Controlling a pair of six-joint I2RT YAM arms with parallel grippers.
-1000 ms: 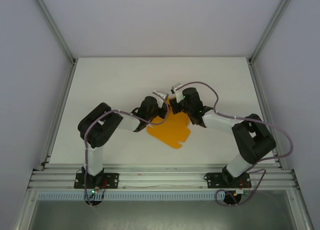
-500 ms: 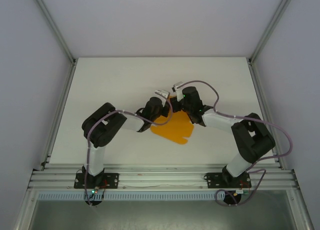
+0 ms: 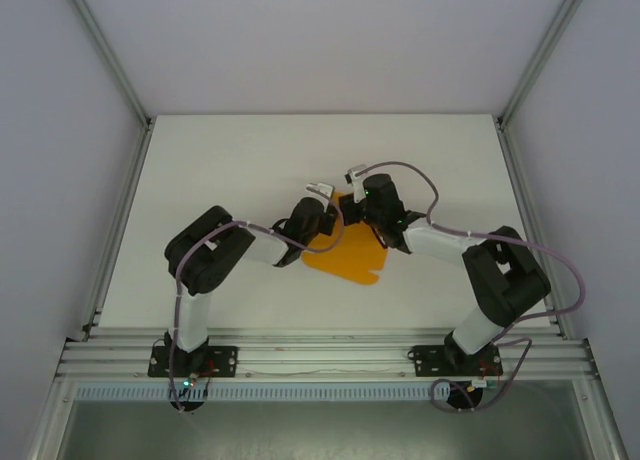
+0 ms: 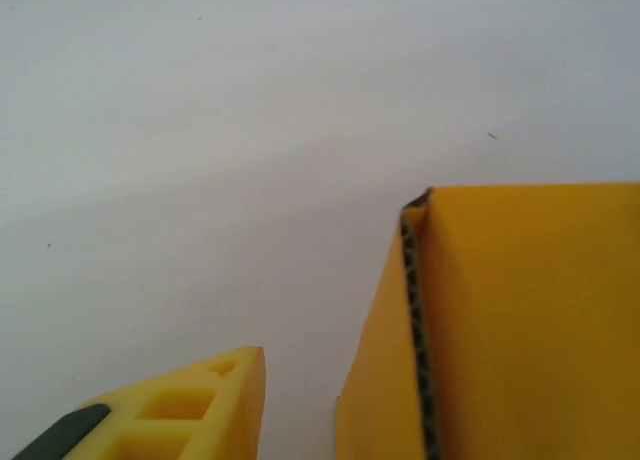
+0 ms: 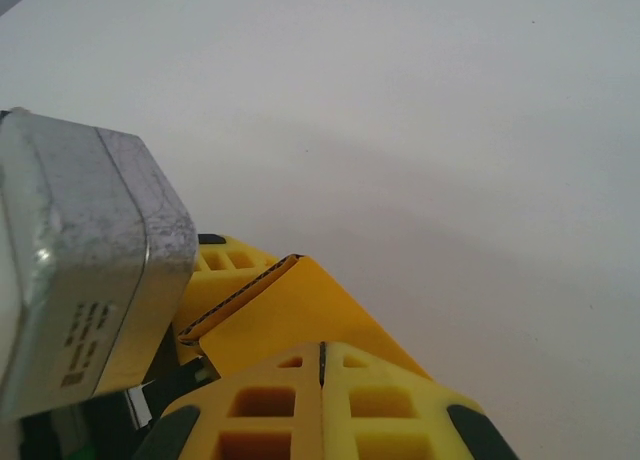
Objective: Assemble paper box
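Note:
The paper box (image 3: 346, 254) is a bright orange die-cut sheet lying mid-table between my two arms, its far edge raised. My right gripper (image 5: 322, 352) is shut, fingers pressed together at that raised edge, and the orange card (image 5: 290, 315) rises just beyond its tips. My left gripper (image 3: 333, 218) is beside it at the same edge. In the left wrist view one yellow finger (image 4: 190, 405) stands apart from a folded orange flap (image 4: 530, 320), with bare table between them. Its other finger is hidden behind the card.
The white table (image 3: 230, 170) has open room on all sides of the sheet. Metal frame posts (image 3: 118, 220) run along both sides. The left wrist's grey camera housing (image 5: 85, 280) sits very close to my right fingers.
The left gripper has opened, its finger coming off the card. The left arm drew in to the right, and the sheet shifted right and tilted up at its far edge.

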